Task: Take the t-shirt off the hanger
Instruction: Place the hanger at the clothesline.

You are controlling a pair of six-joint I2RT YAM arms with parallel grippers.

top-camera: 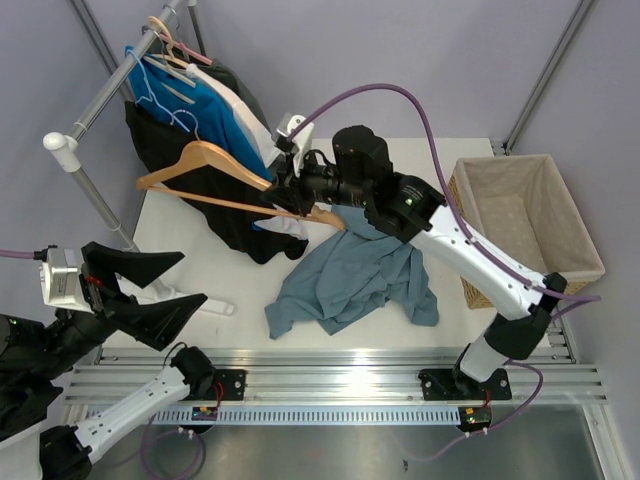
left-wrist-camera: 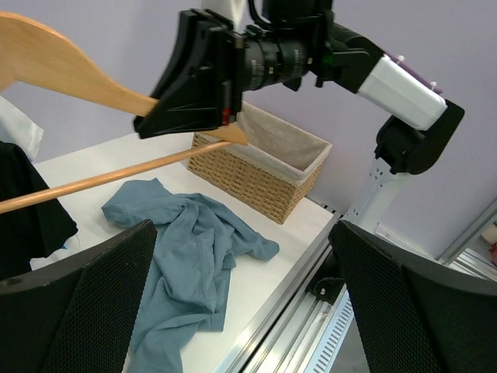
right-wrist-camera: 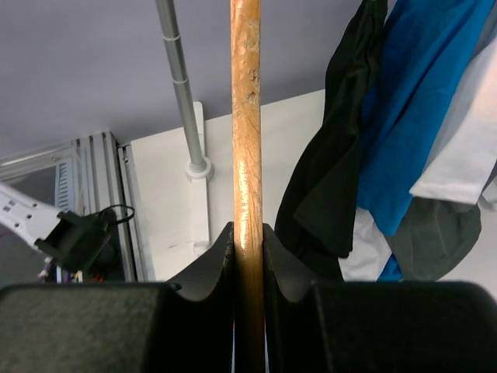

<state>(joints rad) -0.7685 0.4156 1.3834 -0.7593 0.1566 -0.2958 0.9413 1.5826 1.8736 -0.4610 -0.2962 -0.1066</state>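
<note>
Left gripper: jaws wide, empty, well apart from hanger. Right gripper: clamped on hanger's sloping shoulder, toward one end. T-shirt: crumpled on table just below that end, apart from hanger. Removal seemingly done; likely step: carrying hanger clear. Raise hanger first, then swing; hold hanger level and firm; steer off dark clothes hanging beside hanger's far shoulder; avoid dipping tip into fabric.
</note>
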